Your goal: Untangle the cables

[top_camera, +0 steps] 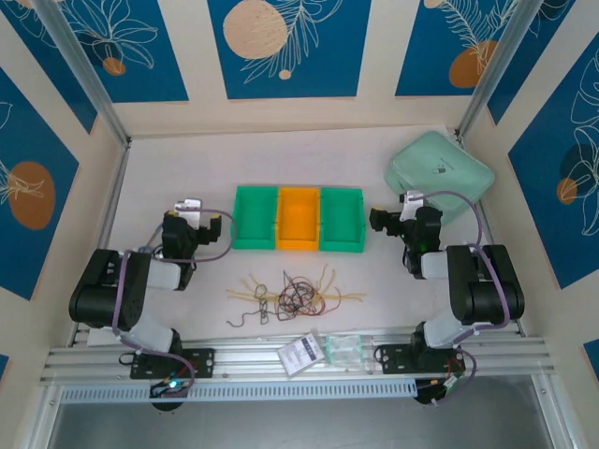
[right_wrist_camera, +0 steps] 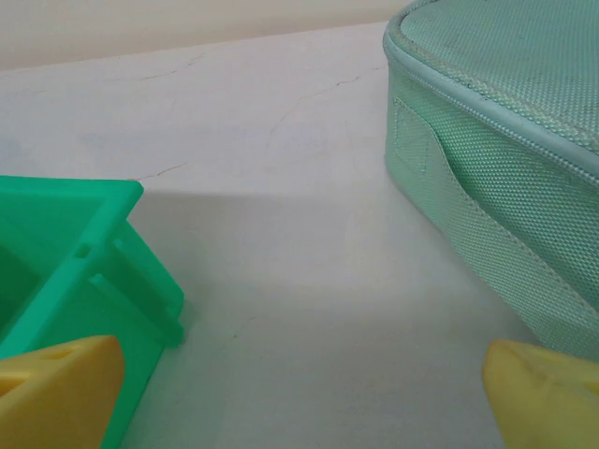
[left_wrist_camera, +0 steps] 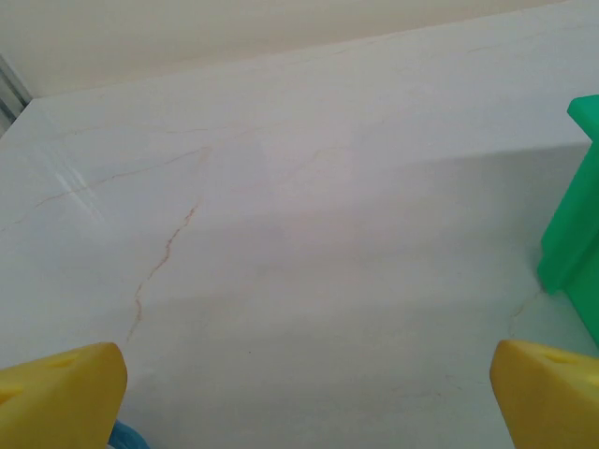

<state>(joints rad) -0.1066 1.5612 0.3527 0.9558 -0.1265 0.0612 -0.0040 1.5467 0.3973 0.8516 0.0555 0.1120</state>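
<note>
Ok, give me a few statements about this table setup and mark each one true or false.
1. The cables lie tangled on the bare table. True.
2. The middle bin is green. False: it is orange, with a green bin on each side.
3. The left gripper and the right gripper are both open and empty. True.
4. The mint pouch sits by the left gripper. False: it lies at the far right, near the right gripper.
</note>
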